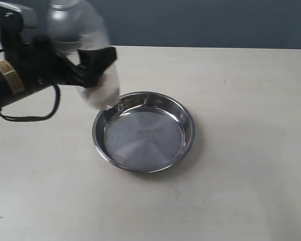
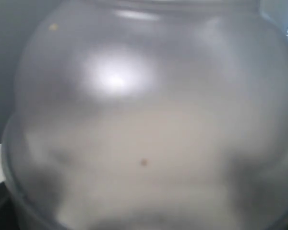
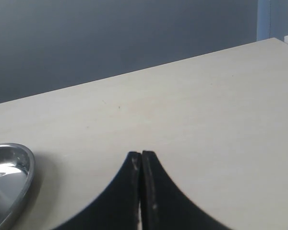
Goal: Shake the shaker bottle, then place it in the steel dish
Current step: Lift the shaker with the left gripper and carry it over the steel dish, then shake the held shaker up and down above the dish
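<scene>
The shaker bottle [image 1: 83, 55] was off the bench [image 1: 241, 165], clamped in the left gripper [image 1: 93, 74] over the far left part of the bench. Its base hung just past the rim of the steel dish [image 1: 155, 143] on the dish's far-left side. The black fingers [image 1: 99, 59] were closed around the bottle's body. The bottle was smeared with blur while the dish looked sharp, so the shaking step was probably under way, though how much of it was done cannot be told. The dish sat near the middle of the bench with nothing in it, so setting the bottle down remained to be done. The bottle would have to come over the pan, go down upright onto its flat bottom, and be let go.

The right gripper [image 3: 141, 155] hung over bare bench beside the dish with its fingers pressed together and nothing between them. It did not show in the exterior view.

The bottle's cap was cut off at the top of the exterior view. The left wrist view was filled by frosted plastic, so only bits of the fingers showed at the lower corners, and the dish did not show there. The contents read only as a pale mass low in the bottle, and separate grains could not be made out.
</scene>
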{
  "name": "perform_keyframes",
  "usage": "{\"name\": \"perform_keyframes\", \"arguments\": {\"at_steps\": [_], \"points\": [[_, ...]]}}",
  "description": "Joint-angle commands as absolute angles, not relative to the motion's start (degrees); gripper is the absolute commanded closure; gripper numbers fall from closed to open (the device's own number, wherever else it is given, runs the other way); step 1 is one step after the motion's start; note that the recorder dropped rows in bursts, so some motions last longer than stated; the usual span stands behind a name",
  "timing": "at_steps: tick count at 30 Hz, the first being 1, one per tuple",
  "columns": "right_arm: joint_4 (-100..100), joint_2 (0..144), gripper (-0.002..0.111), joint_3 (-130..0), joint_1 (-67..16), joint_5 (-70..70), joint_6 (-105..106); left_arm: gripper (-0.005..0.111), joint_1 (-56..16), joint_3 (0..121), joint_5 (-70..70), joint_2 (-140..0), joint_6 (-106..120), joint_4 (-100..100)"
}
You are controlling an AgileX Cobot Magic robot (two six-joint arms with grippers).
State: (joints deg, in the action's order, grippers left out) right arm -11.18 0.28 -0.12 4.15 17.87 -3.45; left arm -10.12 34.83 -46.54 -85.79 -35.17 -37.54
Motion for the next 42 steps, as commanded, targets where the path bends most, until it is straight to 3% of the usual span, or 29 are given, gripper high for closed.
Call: {"name": "perform_keyframes", "arguments": {"at_steps": [1, 2, 4, 6, 8, 10, 11, 12, 13, 14, 16, 18, 19, 21, 23, 24, 26, 28, 29, 31, 32, 34, 35, 38, 40, 42], "points": [[-11.1, 0.0, 0.109, 0.0, 3.9, 17.4, -3.2, 0.106, -15.8, 38.2, -37.6, -85.0, -23.8, -16.6], [-11.1, 0.0, 0.109, 0.0, 3.9, 17.4, -3.2, 0.106, -15.1, 38.2, -37.2, -85.0, -17.9, -5.1], [-11.1, 0.0, 0.109, 0.0, 3.9, 17.4, -3.2, 0.106, -14.2, 38.2, -38.1, -85.0, -14.8, -1.3], [-11.1, 0.0, 0.109, 0.0, 3.9, 17.4, -3.2, 0.106, -16.5, 38.5, -39.2, -85.0, -24.6, -26.4], [-11.1, 0.0, 0.109, 0.0, 3.9, 17.4, -3.2, 0.106, -20.3, 39.3, -37.8, -85.2, -32.5, -37.0], [-11.1, 0.0, 0.109, 0.0, 3.9, 17.4, -3.2, 0.106, -20.5, 39.3, -32.2, -85.7, -19.2, -14.2], [-11.1, 0.0, 0.109, 0.0, 3.9, 17.4, -3.2, 0.106, -18.8, 39.3, -33.1, -86.8, -6.5, 15.8], [-11.1, 0.0, 0.109, 0.0, 3.9, 17.4, -3.2, 0.106, -19.0, 39.4, -32.1, -86.8, -7.5, 9.6], [-11.1, 0.0, 0.109, 0.0, 3.9, 17.4, -3.2, 0.106, -21.8, 39.7, -27.3, -86.0, -16.6, -21.4], [-11.1, 0.0, 0.109, 0.0, 3.9, 17.4, -3.2, 0.107, -23.1, 40.0, -26.3, -85.9, -22.4, -33.3], [-11.1, 0.0, 0.109, 0.0, 3.9, 17.4, -3.2, 0.106, -19.7, 40.0, -26.8, -88.0, -13.7, 2.7], [-11.1, 0.0, 0.109, 0.0, 3.9, 17.4, -3.2, 0.106, -23.5, 40.0, -28.1, -88.0, -18.4, -26.1], [-11.1, 0.0, 0.109, 0.0, 3.9, 17.4, -3.2, 0.107, -24.9, 40.0, -26.5, -87.5, -19.6, -23.3], [-11.1, 0.0, 0.109, 0.0, 3.9, 17.4, -3.2, 0.106, -20.8, 40.0, -26.4, -88.6, -2.4, 23.4], [-11.1, 0.0, 0.109, 0.0, 3.9, 17.4, -3.2, 0.106, -26.5, 40.2, -18.2, -87.6, -4.8, -14.6], [-11.1, 0.0, 0.109, 0.0, 3.9, 17.4, -3.2, 0.107, -27.4, 40.2, -17.3, -87.3, -7.2, -18.7], [-11.1, 0.0, 0.109, 0.0, 3.9, 17.4, -3.2, 0.106, -23.9, 40.2, -22.6, -88.4, -6.9, 10.3], [-11.1, 0.0, 0.109, 0.0, 3.9, 17.4, -3.2, 0.107, -28.7, 40.2, -20.7, -86.4, -7.2, -21.4], [-11.1, 0.0, 0.109, 0.0, 3.9, 17.4, -3.2, 0.107, -27.4, 40.4, -20.9, -86.3, -5.6, -14.6], [-11.1, 0.0, 0.109, 0.0, 3.9, 17.4, -3.2, 0.106, -22.9, 40.4, -23.8, -86.8, -2.7, 17.5], [-11.1, 0.0, 0.109, 0.0, 3.9, 17.4, -3.2, 0.106, -23.3, 40.4, -23.8, -86.8, -2.8, 17.0], [-10.9, 0.0, 0.109, 0.0, 3.9, 17.4, -3.2, 0.106, -27.7, 40.4, -20.9, -85.2, -5.3, -16.0], [-10.9, 0.0, 0.109, 0.0, 3.9, 17.4, -3.2, 0.107, -29.2, 40.4, -19.8, -84.6, -7.6, -23.0], [-10.9, 0.0, 0.109, 0.0, 3.9, 17.4, -3.2, 0.106, -25.3, 40.6, -24.5, -85.8, -3.8, 12.0], [-11.0, 0.0, 0.109, 0.0, 3.9, 17.4, -3.2, 0.106, -29.0, 40.6, -21.4, -84.9, -4.5, -14.8], [-11.0, 0.0, 0.109, 0.0, 3.9, 17.4, -3.2, 0.107, -27.7, 40.6, -21.6, -85.2, -3.8, -8.5]]}}
